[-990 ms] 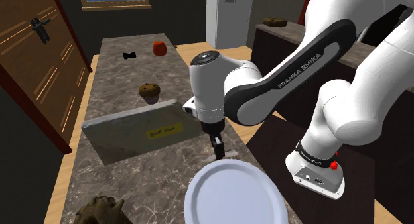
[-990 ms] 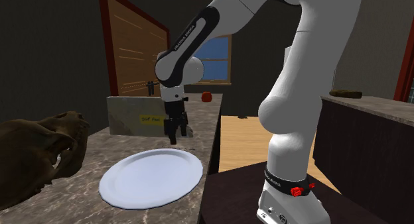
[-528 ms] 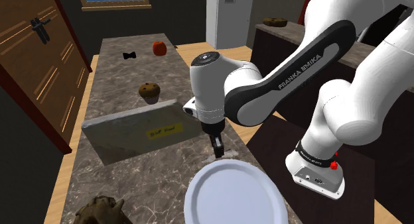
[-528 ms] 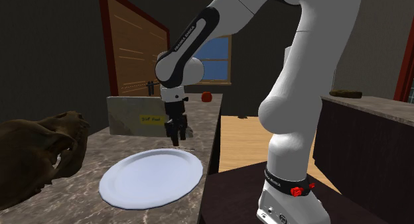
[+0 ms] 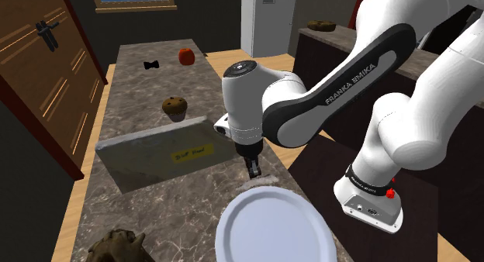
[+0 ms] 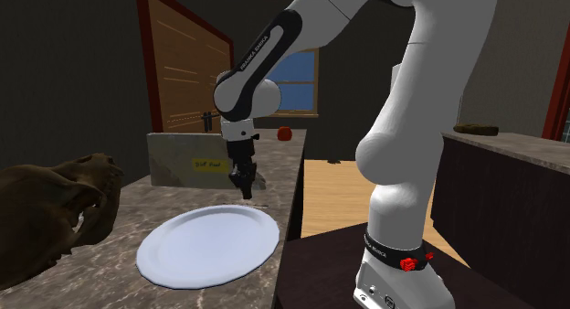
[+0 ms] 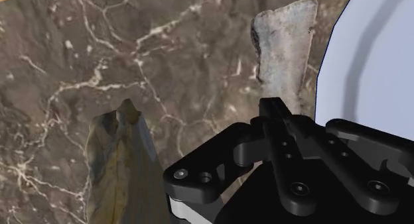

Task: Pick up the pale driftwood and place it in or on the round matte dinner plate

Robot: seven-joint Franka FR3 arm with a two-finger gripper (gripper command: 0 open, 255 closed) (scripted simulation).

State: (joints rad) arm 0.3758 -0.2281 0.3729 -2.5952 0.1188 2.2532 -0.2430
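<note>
Pale grey and rough-grained, a long piece of driftwood [image 7: 285, 50] is lying flat on the dark brown marble counter [image 5: 167, 205]. It is resting just beside the rim of the round, matte white dinner plate [image 5: 271, 229], not on it. The all-black gripper [image 5: 252, 170] of the white arm is pointing straight down at the counter, hanging between the plate and a flat grey box with a yellow label [image 5: 167, 156]. In the wrist view its tip is covering the near end of the driftwood. I cannot tell how far open the gripper is standing, or whether it is gripping the wood or only hovering over it.

On the far side of the gripper from the plate, the brownish, pointed end of the grey box is standing on the marble, well apart from the driftwood. A dark brown animal skull [image 6: 55, 207] is sitting near the plate. Farther along the counter, past the grey box, a brown muffin [image 5: 175, 107], a small black bow-shaped thing [image 5: 151, 65] and a round red object [image 5: 185, 56] are standing apart from one another.
</note>
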